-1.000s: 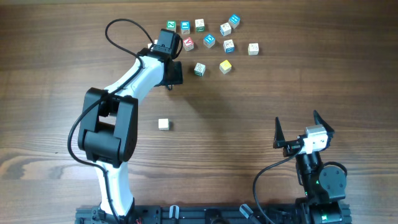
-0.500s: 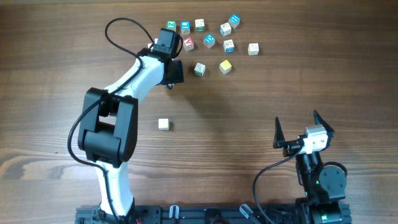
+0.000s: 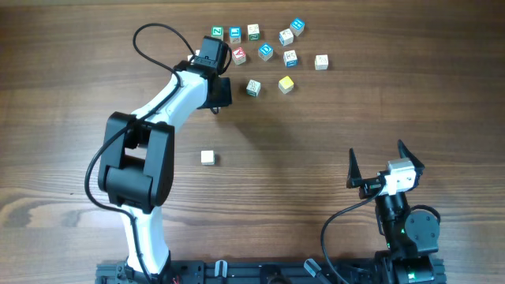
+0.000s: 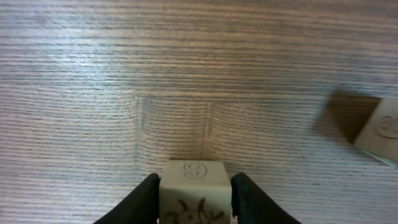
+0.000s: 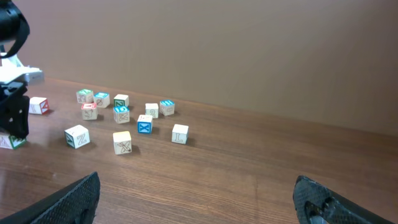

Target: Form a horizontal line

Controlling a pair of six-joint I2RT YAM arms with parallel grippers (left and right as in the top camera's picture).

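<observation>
No straight row of touching cubes shows; the letter cubes lie loose at the table's far side. Among them are a red cube, a yellow cube and a green-edged cube. My left gripper is just left of the green-edged cube. In the left wrist view it is shut on a whitish cube with an embossed top; this cube is hidden under the gripper in the overhead view. My right gripper is open and empty near the front right, and also shows in the right wrist view.
Three cubes sit roughly side by side at the far edge, with several blue and white cubes to their right. A lone whitish cube lies mid-table. Another cube shows at the left wrist view's right edge.
</observation>
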